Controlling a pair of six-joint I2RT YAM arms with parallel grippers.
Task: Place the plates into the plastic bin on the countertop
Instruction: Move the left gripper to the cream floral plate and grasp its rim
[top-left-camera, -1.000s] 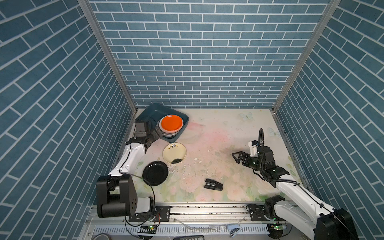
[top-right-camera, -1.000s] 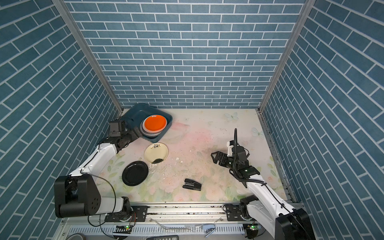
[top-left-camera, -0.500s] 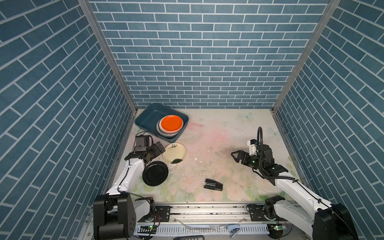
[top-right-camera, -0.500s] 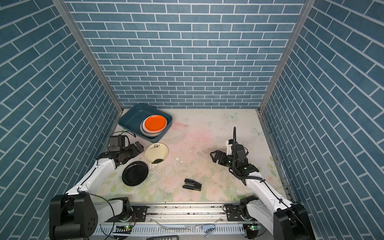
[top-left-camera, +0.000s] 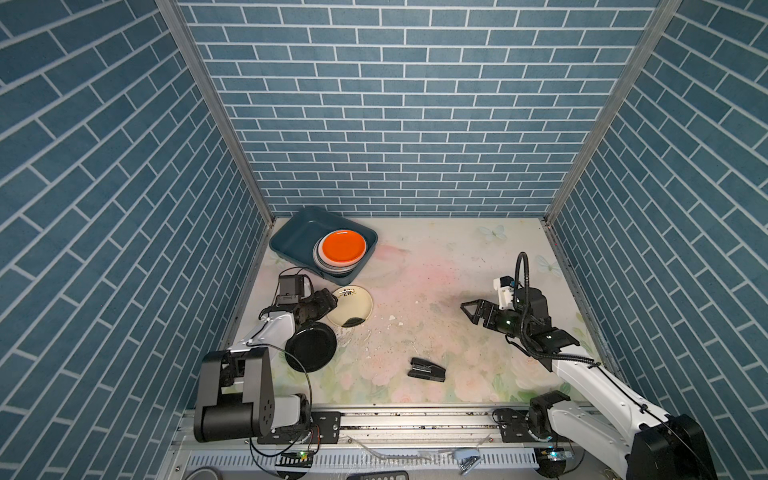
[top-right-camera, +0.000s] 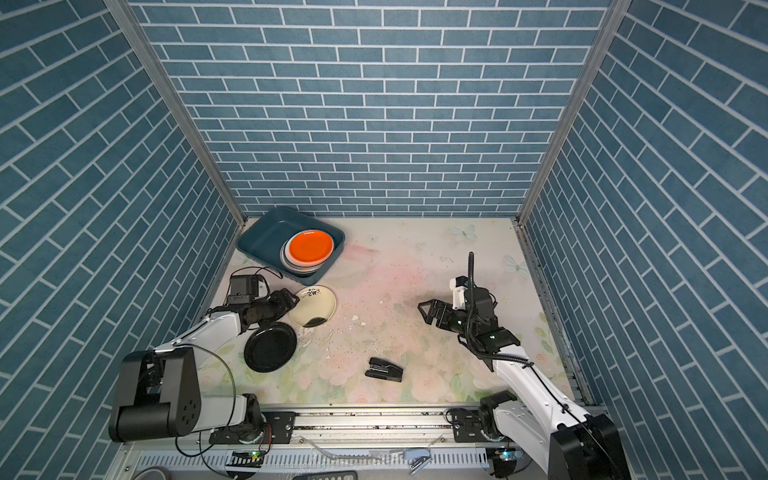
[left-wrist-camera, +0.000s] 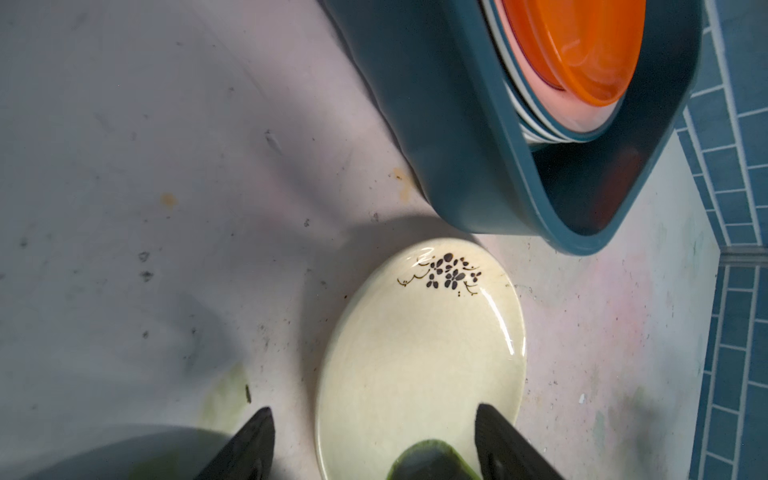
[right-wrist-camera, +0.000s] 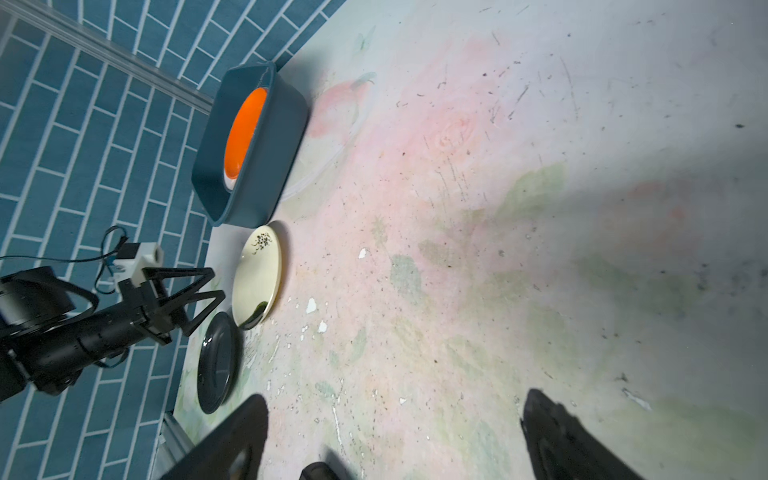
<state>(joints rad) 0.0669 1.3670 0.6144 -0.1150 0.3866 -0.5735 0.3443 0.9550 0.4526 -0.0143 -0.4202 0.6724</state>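
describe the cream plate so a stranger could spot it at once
Start at the teal bin in the back left corner. Two loose plates lie just in front of it. The cream plate is the one nearer the bin, with small black flowers, unlike the plain black plate.

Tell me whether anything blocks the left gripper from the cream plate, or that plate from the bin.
Nothing visible does. The left gripper hangs open at the rim of the cream plate; only bare countertop lies between plate and bin, whose wall must be cleared.
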